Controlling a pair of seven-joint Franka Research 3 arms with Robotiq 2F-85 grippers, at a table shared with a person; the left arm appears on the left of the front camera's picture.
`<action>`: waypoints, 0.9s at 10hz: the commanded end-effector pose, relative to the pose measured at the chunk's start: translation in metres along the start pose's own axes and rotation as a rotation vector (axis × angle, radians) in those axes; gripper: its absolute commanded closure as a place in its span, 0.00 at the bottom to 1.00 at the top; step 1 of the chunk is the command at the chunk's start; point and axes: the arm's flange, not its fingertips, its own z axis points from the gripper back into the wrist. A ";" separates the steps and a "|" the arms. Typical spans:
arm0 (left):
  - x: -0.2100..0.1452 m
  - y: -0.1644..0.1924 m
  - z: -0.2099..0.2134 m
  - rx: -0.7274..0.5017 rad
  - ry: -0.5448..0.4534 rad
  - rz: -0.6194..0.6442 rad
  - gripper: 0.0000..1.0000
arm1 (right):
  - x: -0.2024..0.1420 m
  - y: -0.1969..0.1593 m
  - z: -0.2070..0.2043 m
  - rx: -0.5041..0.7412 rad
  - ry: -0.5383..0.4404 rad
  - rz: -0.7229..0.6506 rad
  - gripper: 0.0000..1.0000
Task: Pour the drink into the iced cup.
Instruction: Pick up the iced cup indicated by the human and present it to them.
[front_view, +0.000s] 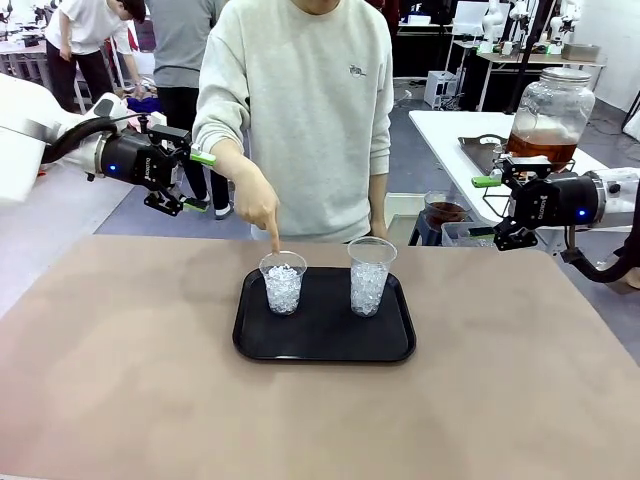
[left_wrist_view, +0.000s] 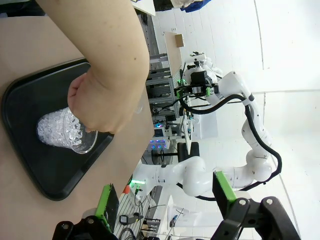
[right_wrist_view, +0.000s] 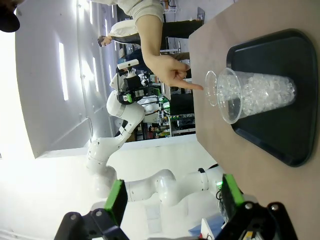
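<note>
**Item: pour the drink into the iced cup. Status: not begun.**

- Counter (front_view: 120, 390): brown top with one black tray (front_view: 325, 345) at its middle.
- Left iced cup (front_view: 283, 284): clear plastic, upright on the left half of the tray. It is filled with ice and shows no coloured liquid.
- Right iced cup (front_view: 369, 279): the same kind, upright on the right half of the tray and apart from the first. It also holds ice alone.
- Person's hand (front_view: 257, 206): reaches in from the far side, with the forefinger down at the far rim of the left iced cup. Judged to mark that cup as the one to fill.
- Drink (front_view: 540, 147): amber liquid in the lower part of a large lidded glass jar (front_view: 552, 100). The jar stands off the counter on a white side table (front_view: 440, 125) at the far right.
- Small cup (front_view: 443, 212): dark brown contents, far right, just beyond the counter's edge. Judged not to be the drink.
- Left hand (front_view: 199, 181): raised at the far left, jaws spread wide and grasping nothing.
- Right hand (front_view: 493, 210): raised at the far right in front of the jar, jaws spread wide and grasping nothing.

Done: nothing poured.
Left: bring the drink to the counter, tilt it over the indicated cup, and fill over the ice.
</note>
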 end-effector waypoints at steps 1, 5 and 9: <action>0.000 -0.001 0.001 0.002 -0.005 0.008 0.00 | 0.000 0.001 0.000 0.002 -0.001 0.003 0.00; 0.000 -0.001 0.001 0.002 -0.005 0.008 0.00 | 0.000 0.001 0.000 0.002 -0.001 0.003 0.00; 0.001 0.006 -0.002 -0.018 0.002 -0.200 0.00 | 0.000 0.001 0.000 0.002 -0.001 0.003 0.00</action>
